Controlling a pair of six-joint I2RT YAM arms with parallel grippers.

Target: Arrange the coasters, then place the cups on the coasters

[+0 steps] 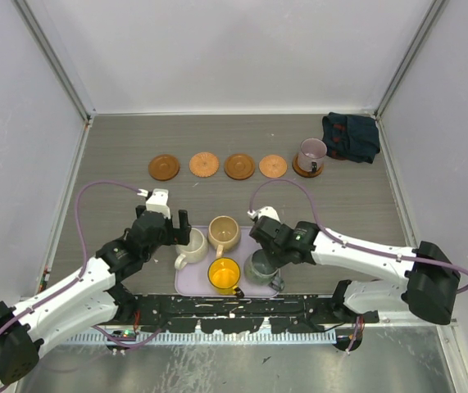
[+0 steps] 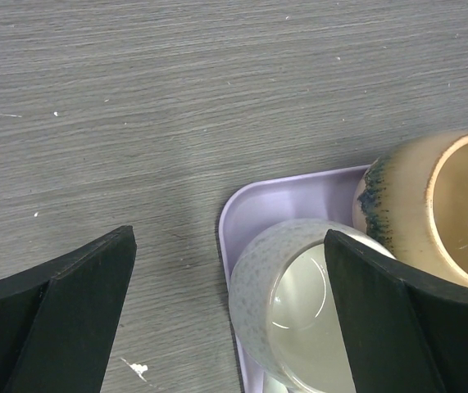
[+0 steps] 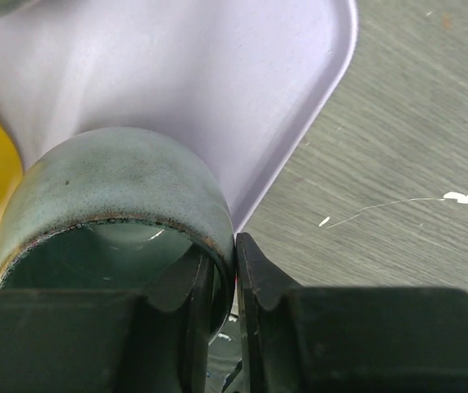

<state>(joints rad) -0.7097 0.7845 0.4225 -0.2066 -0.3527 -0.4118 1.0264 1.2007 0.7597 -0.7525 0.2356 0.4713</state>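
Rim of grey-green cup (image 3: 111,188) sits pinched by right hand (image 3: 224,246), presumably for lifting. Left hand (image 2: 229,237) gapes over cream cup (image 2: 258,278).

Table (image 2: 176,98): grey wood-grain laminate look, matt, fine lines, white scuffs. Tray (image 3: 217,74): lavender, smooth plastic look, soft sheen. Grey-green cup (image 3: 111,180): glazed ceramic, satin, dark specks, rougher brownish rim, glossy inside. Cream-white cup (image 2: 258,278): finely speckled matt outside, shiny inside. Tan cup (image 2: 397,196): glazed, dark mottling on one side. Yellow cup (image 1: 224,274): glossy. Mauve cup (image 1: 311,152): opaque. Coasters (image 1: 204,164): wood-like, matt. Cloth (image 1: 351,137): dark, crumpled fabric. Left gripper (image 2: 227,241) fingers (image 2: 61,311): matt black plastic.
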